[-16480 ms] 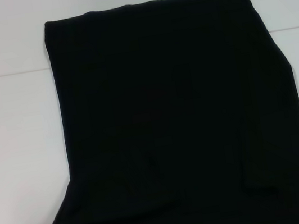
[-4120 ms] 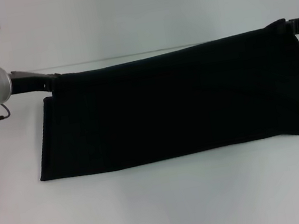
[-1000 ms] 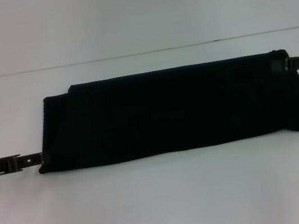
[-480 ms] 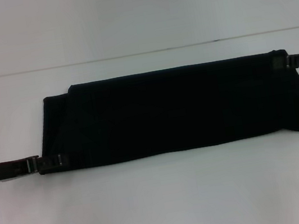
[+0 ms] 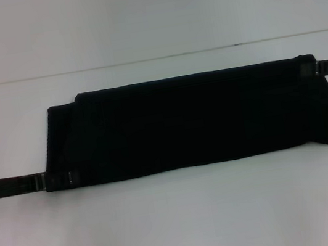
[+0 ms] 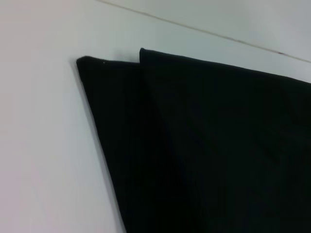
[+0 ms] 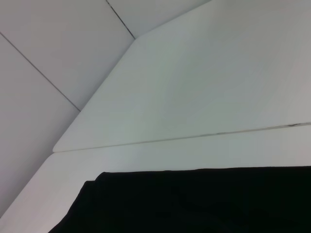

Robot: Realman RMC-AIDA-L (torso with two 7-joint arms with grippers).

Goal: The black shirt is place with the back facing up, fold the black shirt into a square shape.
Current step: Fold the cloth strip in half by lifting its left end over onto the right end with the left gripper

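The black shirt lies folded into a long flat band across the white table, with an upper layer set slightly in from its left end. No lettering shows. My left gripper reaches in low from the left and overlaps the band's near left corner. My right gripper is at the band's far right corner, hovering above the fabric. The left wrist view shows the shirt's layered left end. The right wrist view shows the shirt's far edge.
The white table has bare surface in front of, behind and to the left of the shirt. A seam line runs across the table behind the shirt. The shirt's right end bulges near the right edge of the head view.
My left gripper has slid rightward onto the shirt's near left corner. The right gripper has moved higher, and the shirt has been folded into a band.
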